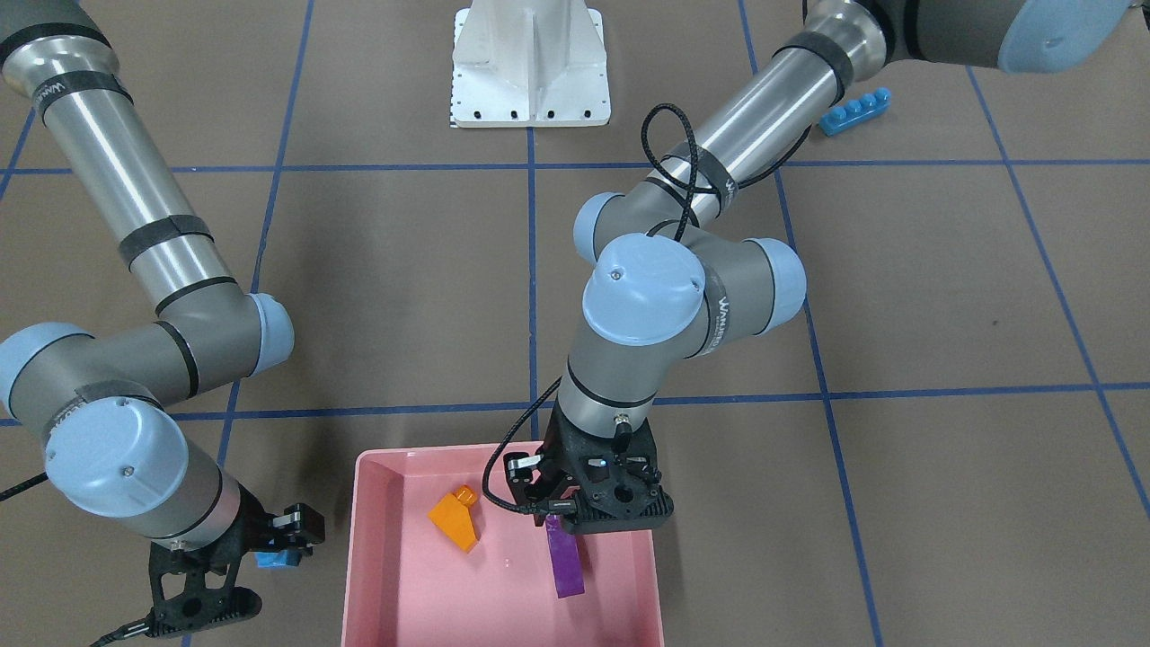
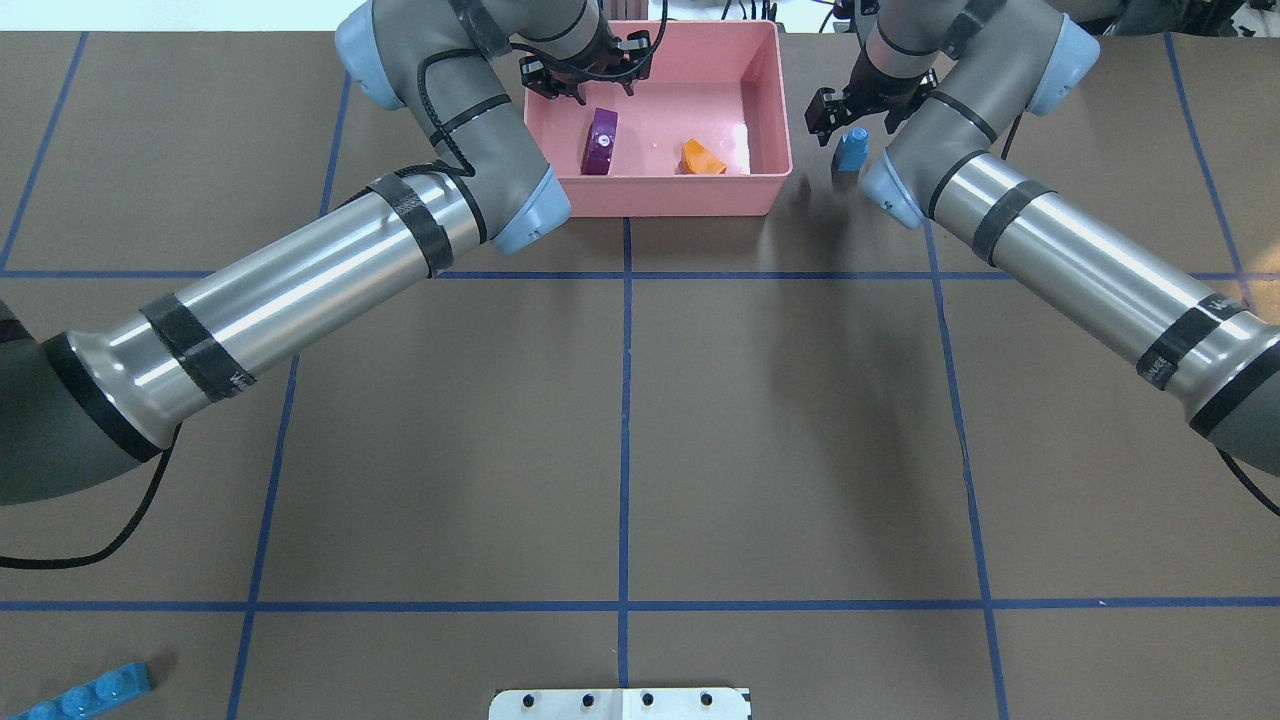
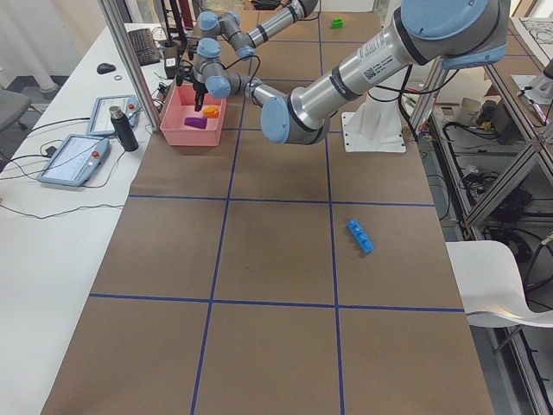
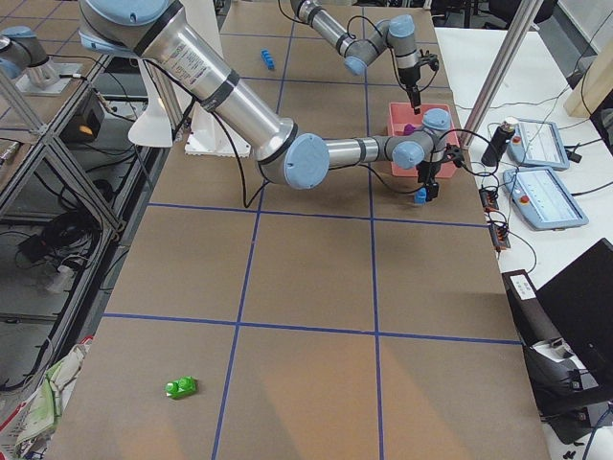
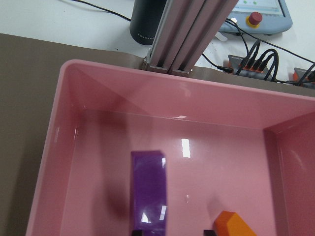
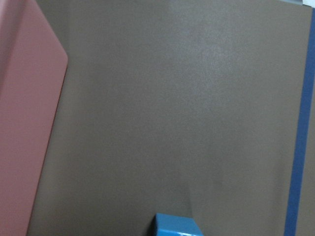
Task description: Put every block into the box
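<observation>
The pink box (image 2: 680, 195) stands at the table's far edge. A long purple block (image 5: 148, 189) and an orange sloped block (image 2: 702, 158) lie inside it. My left gripper (image 5: 172, 232) hangs open just above the purple block, touching nothing. A small blue cube (image 2: 852, 150) stands on the table just right of the box. My right gripper (image 2: 858, 120) is low over it, and no finger shows against the cube (image 6: 174, 225) in the right wrist view. The long blue block (image 2: 85, 693) lies near the robot's left. A green block (image 4: 181, 387) sits far off on the robot's right.
The white robot base (image 1: 530, 63) sits at the table's near middle. Beyond the box stand an aluminium post (image 5: 189, 34), a dark bottle (image 3: 123, 128), cables and control pendants (image 4: 539, 144). Both forearms stretch diagonally across the brown table with its blue tape grid.
</observation>
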